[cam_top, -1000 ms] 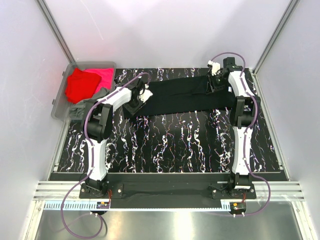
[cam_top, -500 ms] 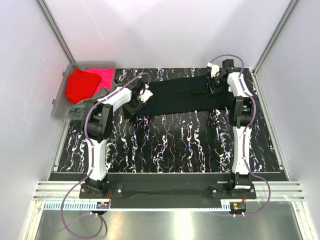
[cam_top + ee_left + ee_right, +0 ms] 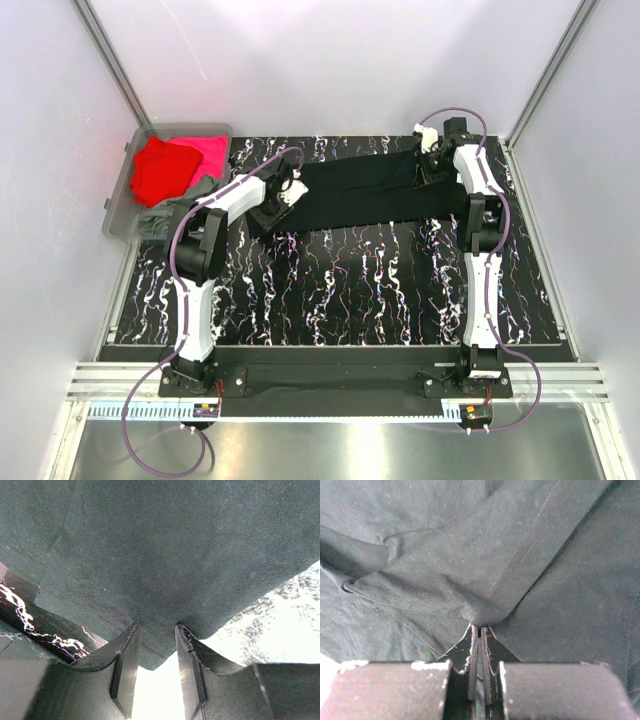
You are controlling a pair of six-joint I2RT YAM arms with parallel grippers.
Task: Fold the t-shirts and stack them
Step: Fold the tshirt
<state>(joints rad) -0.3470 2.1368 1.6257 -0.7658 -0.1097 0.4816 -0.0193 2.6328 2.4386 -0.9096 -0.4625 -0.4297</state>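
Note:
The black t-shirt (image 3: pixel 370 195) lies stretched in a long band across the far part of the table. My left gripper (image 3: pixel 292 192) is at its left end. In the left wrist view the gripper (image 3: pixel 156 627) has its jaws apart, with the edge of the black cloth (image 3: pixel 175 555) hanging between the fingertips. My right gripper (image 3: pixel 425 170) is at the shirt's right end. In the right wrist view it (image 3: pixel 479 627) is shut on a pinched fold of the black cloth (image 3: pixel 445 555). A red shirt (image 3: pixel 160 168), a magenta-pink one (image 3: pixel 208 150) and a grey-green one (image 3: pixel 175 212) lie in the bin.
A clear plastic bin (image 3: pixel 118 200) stands off the table's far left corner. White walls with metal posts close in the back and sides. The black marbled tabletop (image 3: pixel 340 290) reaches to the near rail where the arm bases are bolted.
My left gripper has shifted slightly toward the far right at the shirt's left end. My right gripper has moved slightly farther back with the cloth in it.

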